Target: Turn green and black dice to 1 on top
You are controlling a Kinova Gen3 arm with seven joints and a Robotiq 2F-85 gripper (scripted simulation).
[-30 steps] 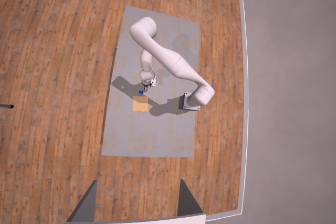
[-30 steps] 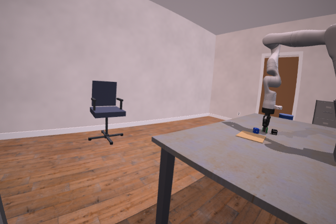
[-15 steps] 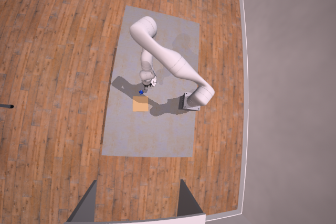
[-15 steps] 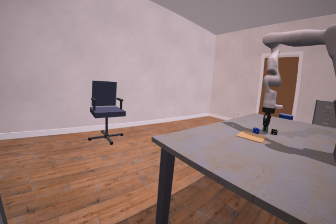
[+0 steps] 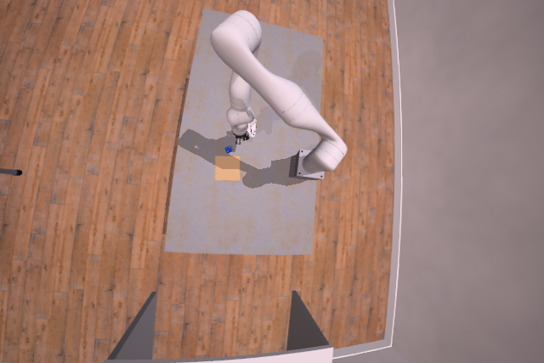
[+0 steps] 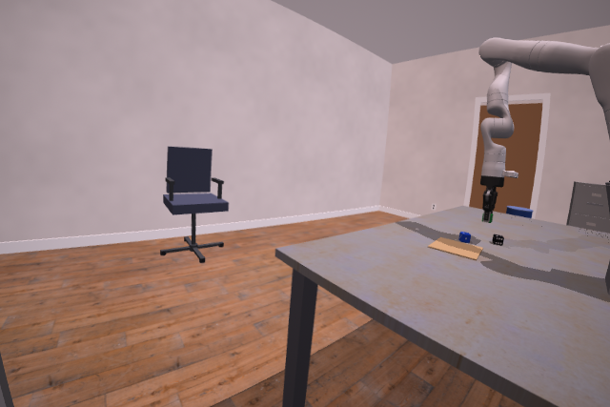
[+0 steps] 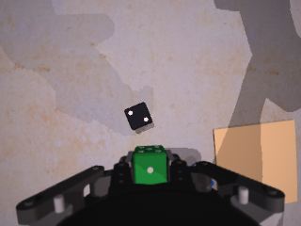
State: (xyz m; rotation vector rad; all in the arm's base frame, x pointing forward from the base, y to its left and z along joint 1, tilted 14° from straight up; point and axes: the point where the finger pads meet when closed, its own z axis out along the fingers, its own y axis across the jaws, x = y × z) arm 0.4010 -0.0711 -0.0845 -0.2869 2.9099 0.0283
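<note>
My gripper (image 7: 150, 159) (image 6: 487, 215) (image 5: 240, 138) is shut on the green die (image 7: 150, 166) (image 6: 491, 218) and holds it a little above the table. The face toward the wrist camera shows one pip. The black die (image 7: 138, 116) (image 6: 498, 239) lies on the bare table below and just ahead of the gripper, with two pips up. The tan mat (image 7: 268, 151) (image 6: 456, 248) (image 5: 227, 169) lies flat to one side. The blue die (image 5: 228, 149) (image 6: 464, 236) sits by the mat's far edge, apparently just off it. The black die is hidden in the overhead view.
The grey table (image 5: 246, 218) (image 6: 418, 289) carries the arm's base (image 5: 307, 166). Something blue shows beyond the table's far edge. A filing cabinet (image 6: 588, 205) stands behind it, and an office chair (image 6: 193, 195) is on the floor.
</note>
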